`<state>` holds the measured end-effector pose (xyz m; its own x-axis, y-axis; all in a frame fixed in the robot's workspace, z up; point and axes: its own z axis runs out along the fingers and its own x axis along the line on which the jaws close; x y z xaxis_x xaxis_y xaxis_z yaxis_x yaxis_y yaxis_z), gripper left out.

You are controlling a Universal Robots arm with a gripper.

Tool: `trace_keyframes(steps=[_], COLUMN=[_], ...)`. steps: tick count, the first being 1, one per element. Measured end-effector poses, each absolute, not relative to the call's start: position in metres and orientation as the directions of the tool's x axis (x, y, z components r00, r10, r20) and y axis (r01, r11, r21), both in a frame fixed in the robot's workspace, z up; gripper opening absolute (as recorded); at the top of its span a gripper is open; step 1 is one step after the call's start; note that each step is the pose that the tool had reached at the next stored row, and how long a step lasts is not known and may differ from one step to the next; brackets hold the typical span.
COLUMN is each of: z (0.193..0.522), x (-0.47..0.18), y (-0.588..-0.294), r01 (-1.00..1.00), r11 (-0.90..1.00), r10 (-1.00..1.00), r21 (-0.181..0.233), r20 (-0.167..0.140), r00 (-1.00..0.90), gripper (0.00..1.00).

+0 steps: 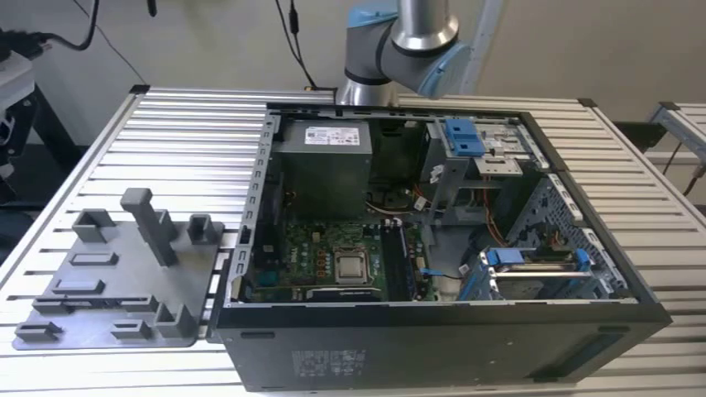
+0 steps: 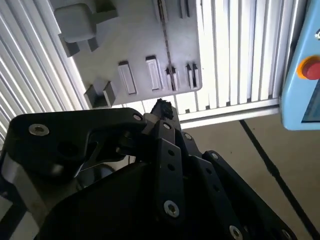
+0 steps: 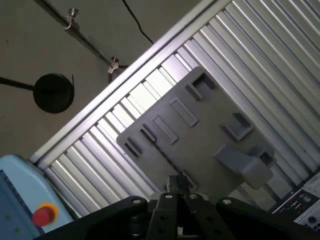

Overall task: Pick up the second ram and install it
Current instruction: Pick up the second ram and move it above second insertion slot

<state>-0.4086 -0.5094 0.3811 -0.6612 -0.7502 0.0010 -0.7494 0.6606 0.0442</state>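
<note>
In both wrist views my gripper (image 3: 175, 184) (image 2: 161, 106) hangs high above the grey holder tray (image 3: 200, 135) (image 2: 135, 40), near the tray's edge by the table rim. Its black fingers are pressed together with nothing between them. The tray (image 1: 121, 281) lies at the exterior view's left, beside the open computer case (image 1: 441, 331). One pair of its narrow slots (image 2: 172, 77) holds a thin ram stick on edge; the other pair looks dark and bare. Inside the case, dark memory slots (image 1: 395, 260) run beside the processor socket (image 1: 350, 266). I cannot pick out the second ram there.
The arm (image 1: 403, 41) rises behind the case. A pale blue pendant with a red button (image 3: 42, 215) (image 2: 310, 67) sits off the slatted table's (image 1: 188, 141) edge. A black round base (image 3: 52, 92) stands on the floor. Grey posts (image 1: 149, 227) stick up from the tray.
</note>
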Motion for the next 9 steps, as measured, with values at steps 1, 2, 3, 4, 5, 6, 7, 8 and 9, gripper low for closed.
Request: trace_keyframes(steps=[1, 2, 3, 4, 5, 6, 7, 8, 9], z=[0.3811, 0.3811, 0.3811, 0.3811, 0.381, 0.3809, 0.3808, 0.3807, 0.3806], x=[-0.4086, -0.4086, -0.4086, -0.4086, -0.4086, -0.4086, -0.4086, -0.4086, -0.4086], y=[-0.5094, -0.5093, -0.5093, -0.5094, -0.5094, -0.5093, -0.5093, -0.5093, -0.5093], r01=[-0.761, -0.773, -0.784, -0.795, -0.806, -0.816, -0.828, -0.837, -0.847], r11=[0.647, 0.633, 0.619, 0.605, 0.59, 0.576, 0.56, 0.545, 0.531], r10=[-0.762, -0.773, -0.785, -0.796, -0.807, -0.817, -0.828, -0.838, -0.847], r21=[0.044, 0.043, 0.043, 0.043, 0.043, 0.043, 0.042, 0.042, 0.042], r20=[0.001, 0.002, 0.002, 0.003, 0.003, 0.003, 0.003, 0.003, 0.003], r00=[-0.648, -0.634, -0.62, -0.605, -0.591, -0.576, -0.56, -0.546, -0.531], gripper=[0.11, 0.11, 0.11, 0.11, 0.11, 0.11, 0.11, 0.11, 0.11])
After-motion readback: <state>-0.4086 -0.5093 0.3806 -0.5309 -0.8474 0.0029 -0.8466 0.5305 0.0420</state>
